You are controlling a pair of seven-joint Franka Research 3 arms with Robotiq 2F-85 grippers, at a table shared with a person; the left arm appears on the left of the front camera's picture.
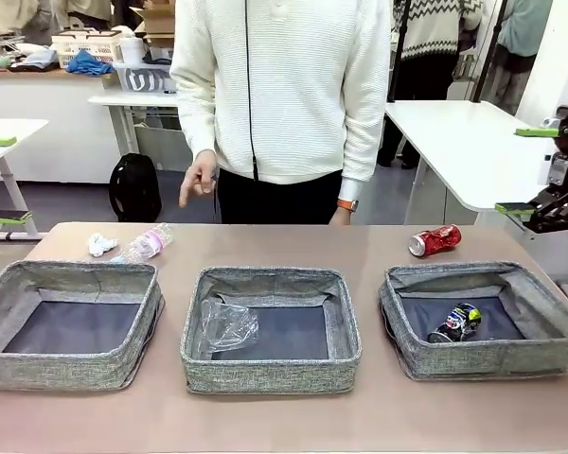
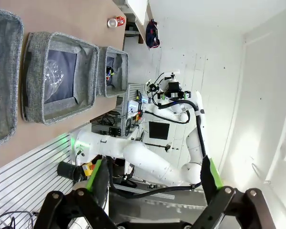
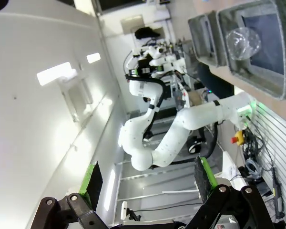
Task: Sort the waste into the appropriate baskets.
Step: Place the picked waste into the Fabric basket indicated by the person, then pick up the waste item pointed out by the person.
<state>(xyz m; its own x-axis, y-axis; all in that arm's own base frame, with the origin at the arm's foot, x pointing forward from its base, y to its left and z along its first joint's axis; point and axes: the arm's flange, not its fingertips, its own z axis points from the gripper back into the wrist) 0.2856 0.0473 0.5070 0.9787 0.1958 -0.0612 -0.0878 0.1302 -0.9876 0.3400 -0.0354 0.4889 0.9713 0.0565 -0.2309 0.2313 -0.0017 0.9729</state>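
Left and right of the middle basket [image 1: 265, 374], which holds a crushed clear bottle [image 1: 227, 324], stand the left basket [image 1: 57, 371], bare inside, and the right basket [image 1: 483, 359], holding the black can [image 1: 456, 323]. Sorting is judged partly done: three items lie on the table [image 1: 284, 416] farther back than the middle basket. The wad [image 1: 100, 245] and the capped bottle [image 1: 144, 245] lie close together to its far left, and the red can [image 1: 434, 241] lies on its side to its far right.

Left claw [image 2: 154, 162] and right claw [image 3: 146, 164] both gape wide, gripping nothing, raised well out to either side of the middle basket. The next move probably calls for the right claw to descend over the red can and close across its body, bound for the right basket.

A person's hand [image 1: 199, 180] hangs beyond the middle basket, apart from all items. The front view's edges cut off both claws and the outer baskets. The capped bottle's cap is too small to make out, and the person's other hand is half hidden by the table edge.
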